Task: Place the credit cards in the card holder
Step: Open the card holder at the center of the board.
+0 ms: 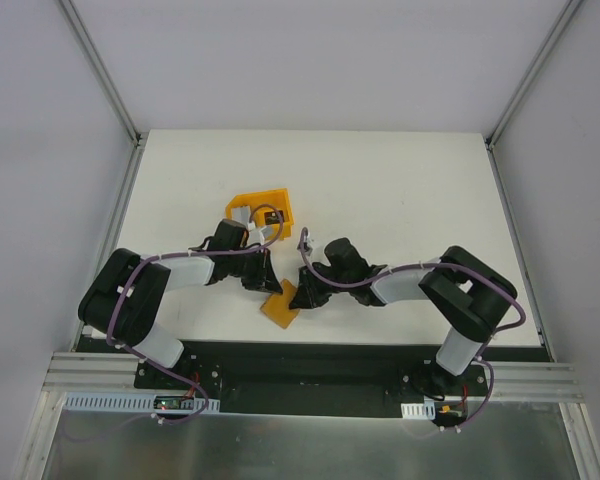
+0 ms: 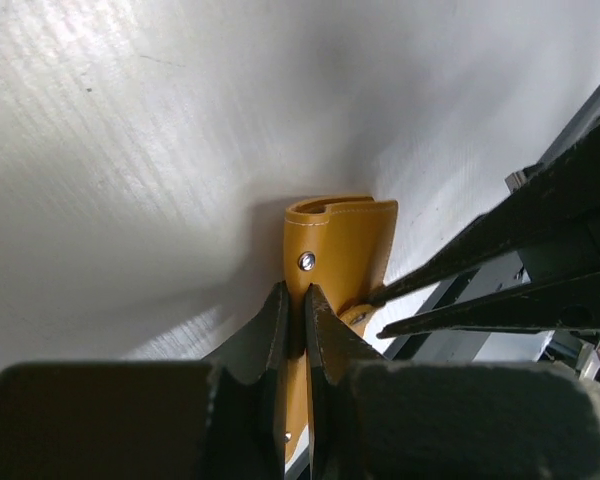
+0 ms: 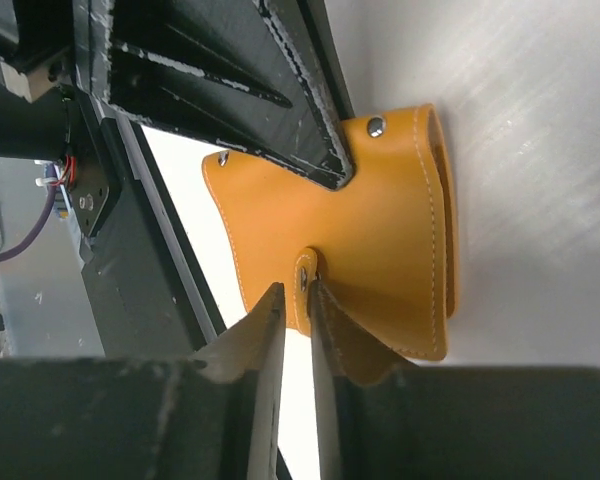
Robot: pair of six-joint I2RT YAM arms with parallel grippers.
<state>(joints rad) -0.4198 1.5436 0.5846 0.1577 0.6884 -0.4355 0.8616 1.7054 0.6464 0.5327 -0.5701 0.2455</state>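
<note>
The card holder (image 1: 280, 306), an orange-tan wallet with a snap tab (image 3: 306, 281), lies folded on the white table near the front edge. My left gripper (image 1: 261, 284) is shut on one edge of it (image 2: 345, 240), close to a metal snap. My right gripper (image 1: 303, 293) is closing on the snap tab, with the wallet (image 3: 380, 220) in front of it. Each wrist view shows the other gripper's black fingers on the wallet. Small dark and grey flat pieces (image 1: 269, 218) in the yellow-orange bin look like the credit cards.
The yellow-orange plastic bin (image 1: 242, 205) stands just behind the left gripper. The black base rail (image 1: 310, 355) runs along the table's front edge, close below the wallet. White walls enclose the table on three sides.
</note>
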